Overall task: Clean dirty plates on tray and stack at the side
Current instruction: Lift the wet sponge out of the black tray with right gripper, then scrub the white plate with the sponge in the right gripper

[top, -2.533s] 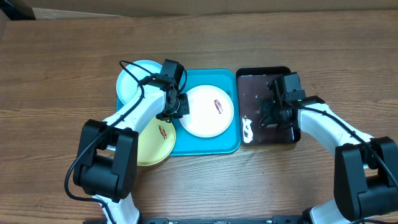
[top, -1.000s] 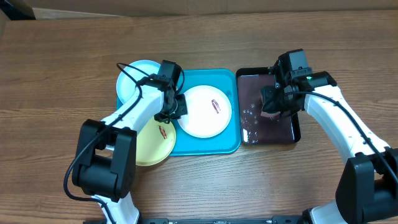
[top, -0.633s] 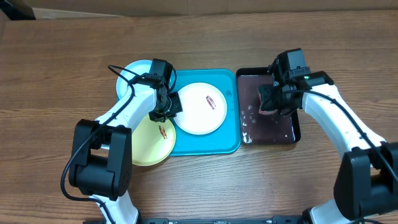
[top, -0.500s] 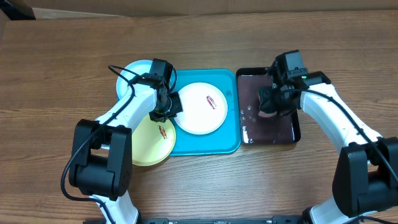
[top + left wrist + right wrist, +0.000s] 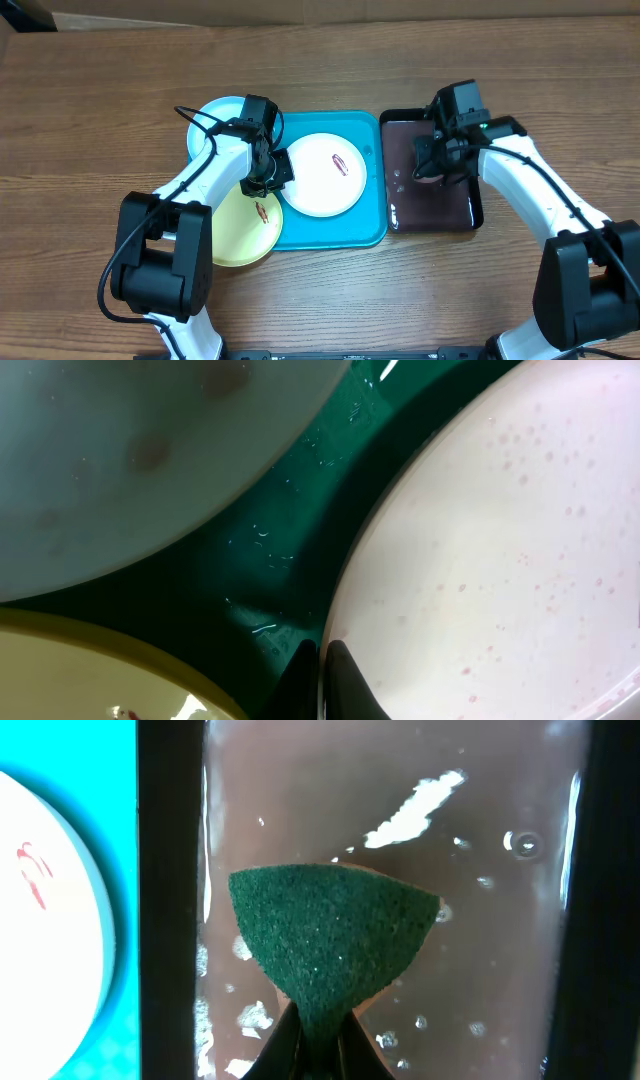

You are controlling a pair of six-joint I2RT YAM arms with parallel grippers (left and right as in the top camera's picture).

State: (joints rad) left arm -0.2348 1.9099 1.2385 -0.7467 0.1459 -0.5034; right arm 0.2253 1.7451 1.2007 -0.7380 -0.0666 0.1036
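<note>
Three smeared plates at the turquoise tray (image 5: 330, 235), each arm gripping something.
White plate (image 5: 325, 175) lies flat in the tray, its reddish smear facing up. The light blue plate (image 5: 215, 125) and yellow-green plate (image 5: 245, 235) sit at the tray's left end, each overhanging its rim. The left claw (image 5: 268, 183) is pinched onto the white plate's left rim. The right claw (image 5: 315, 1030) is clamped on a green sponge (image 5: 330, 930), over the wet black tray (image 5: 435, 210) just right of the turquoise one on the wooden surface (image 5: 100, 100).

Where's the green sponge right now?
In the right wrist view, the green sponge is pinched in the right gripper over the black tray, right of the turquoise tray.
</note>
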